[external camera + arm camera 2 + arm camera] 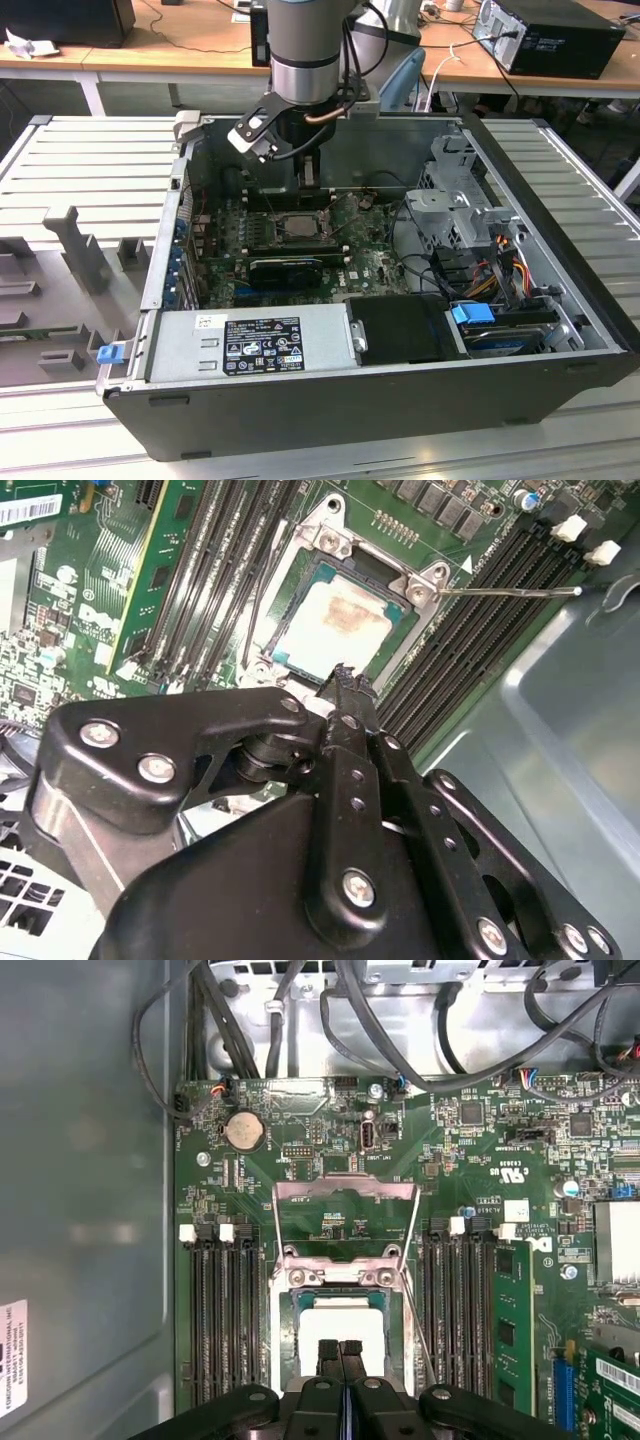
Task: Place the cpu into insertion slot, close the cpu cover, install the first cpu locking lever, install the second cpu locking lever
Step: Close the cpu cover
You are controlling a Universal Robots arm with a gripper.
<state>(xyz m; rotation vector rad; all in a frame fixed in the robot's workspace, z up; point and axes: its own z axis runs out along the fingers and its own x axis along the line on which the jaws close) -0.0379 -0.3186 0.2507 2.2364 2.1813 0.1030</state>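
My gripper (339, 1352) is shut, its two fingertips pressed together with nothing between them, and it hangs low over the near edge of the insertion slot (338, 1274). The cpu (338, 628) already lies flat in that slot, its pale metal top facing up with a brownish smear in the middle. In the second wrist view the tip of my closed fingers overlaps the chip's near edge, but I cannot tell whether it touches. The cpu cover (345, 1192) is not closed: its thin metal frame with the big square cut-out is swung back on the side of the slot away from my fingers, with the green board (470, 1160) showing through the opening. A thin wire locking lever (510, 592) sticks out loose from one corner of the slot, running across the black memory slots (225, 1320) beside it. A round coin battery (244, 1131) sits on the board beyond the cover. In the exterior view my arm (305, 50) reaches down into the open computer case (560, 200), above the board, well apart from the grey power supply (250, 342) at the case's near wall.
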